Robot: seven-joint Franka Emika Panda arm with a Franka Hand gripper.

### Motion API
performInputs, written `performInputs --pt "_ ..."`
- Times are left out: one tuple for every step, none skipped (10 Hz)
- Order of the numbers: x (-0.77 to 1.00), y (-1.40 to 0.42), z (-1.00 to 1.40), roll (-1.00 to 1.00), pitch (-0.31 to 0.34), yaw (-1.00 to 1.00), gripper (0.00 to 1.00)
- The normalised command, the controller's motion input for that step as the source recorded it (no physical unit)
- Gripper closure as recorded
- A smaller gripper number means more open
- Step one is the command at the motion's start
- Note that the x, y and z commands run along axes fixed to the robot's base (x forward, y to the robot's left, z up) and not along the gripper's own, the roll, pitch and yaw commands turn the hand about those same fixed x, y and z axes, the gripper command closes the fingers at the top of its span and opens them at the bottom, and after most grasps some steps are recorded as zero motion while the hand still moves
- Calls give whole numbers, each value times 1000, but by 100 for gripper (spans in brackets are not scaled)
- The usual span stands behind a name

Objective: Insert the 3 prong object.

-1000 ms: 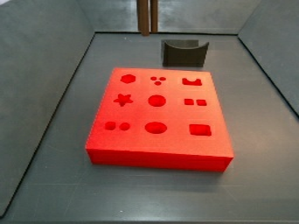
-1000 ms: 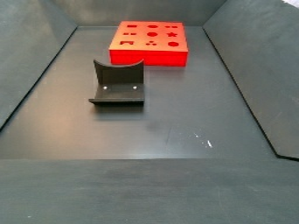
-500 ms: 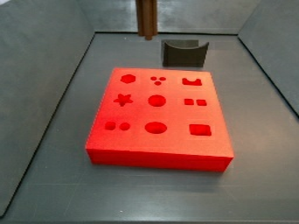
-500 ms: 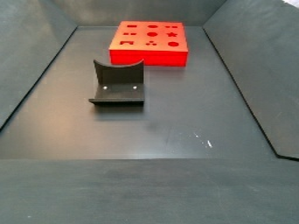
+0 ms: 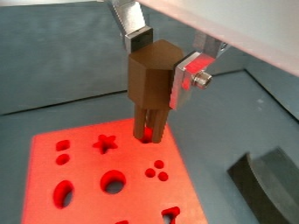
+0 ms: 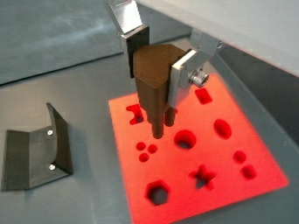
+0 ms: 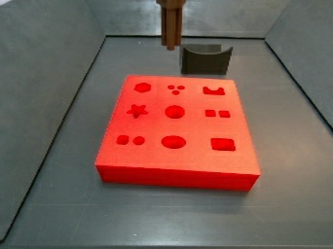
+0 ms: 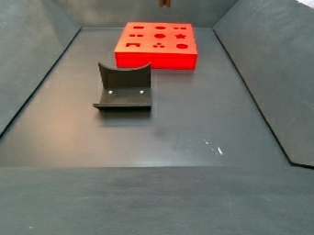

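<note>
My gripper (image 5: 162, 59) is shut on the brown 3 prong object (image 5: 149, 92). It holds the object upright, prongs down, in the air above the flat red block (image 5: 82, 179). Both wrist views show this grip (image 6: 162, 58), with the object (image 6: 155, 83) between the silver fingers. In a side view the object (image 7: 170, 24) hangs from the top edge, over the far end of the red block (image 7: 196, 126). The gripper itself is out of that frame. The block's three-dot hole (image 7: 174, 89) lies near its far edge. The prongs are clear of the block.
The red block (image 8: 157, 55) has several other shaped holes, among them a star (image 6: 205, 178) and circles. The dark fixture (image 7: 204, 58) stands beyond the block's far end. It also shows in the other views (image 8: 123, 87) (image 6: 30, 157). Grey walls enclose the floor.
The 3 prong object has come down a little in the side view and shifted slightly right. The block and fixture have not moved.
</note>
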Motion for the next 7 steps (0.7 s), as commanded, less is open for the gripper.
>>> performInputs --pt "137 317 -363 59 234 -686 100" --pt "171 331 -411 79 241 -646 100" --pt "366 117 -340 137 259 -443 100" --pt "540 0 -251 144 276 -257 100" --pt "0 0 -23 0 0 0 100" --pt "140 0 -151 1 0 0 100" --pt "66 0 -149 0 0 0 100"
